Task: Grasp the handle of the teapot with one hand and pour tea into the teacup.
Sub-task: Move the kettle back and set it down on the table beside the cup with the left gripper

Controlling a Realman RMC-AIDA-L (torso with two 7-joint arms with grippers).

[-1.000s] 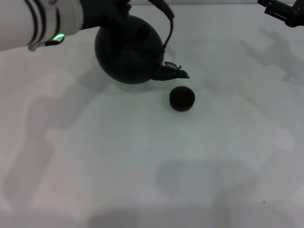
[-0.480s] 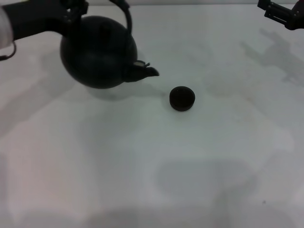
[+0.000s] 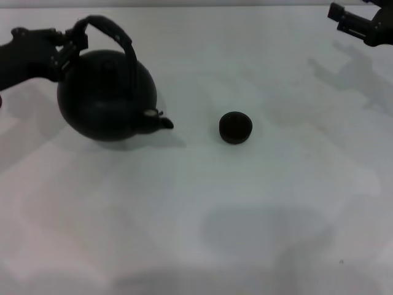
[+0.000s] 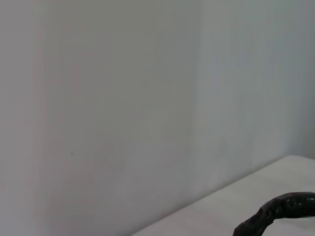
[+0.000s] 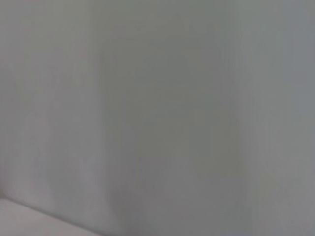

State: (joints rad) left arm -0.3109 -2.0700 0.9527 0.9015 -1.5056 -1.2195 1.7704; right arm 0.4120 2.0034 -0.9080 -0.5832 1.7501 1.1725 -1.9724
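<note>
Looking down from the head view, one teapot (image 3: 105, 98) is at the far left of the white table (image 3: 202, 209), big, round and matte black, its short spout (image 3: 161, 122) pointing right toward the cup. One handle (image 3: 104, 34) arches over the top of the pot, joined at both sides. The left gripper (image 3: 66, 46) reaches in from the left edge and is clamped on the handle at its far-left end, right where the hoop meets the pot's shoulder. Whether the pot truly touches the table I cannot tell.

One teacup (image 3: 235, 127), small, dark and handleless, stands to the right of the spout, apart from it with bare table between. It sits upright, and what is inside is too dark to read.

Up in the far right corner, the right gripper (image 3: 353, 23) hangs well apart from both pot and cup; its fingers are not clear enough to judge.

Over to the left wrist view: one dark curved piece, the handle (image 4: 280, 209), shows at a corner against a pale wall (image 4: 123, 108) and a strip of table.

Right wrist view: only a plain grey wall (image 5: 157, 108) and a sliver of table at one corner.
</note>
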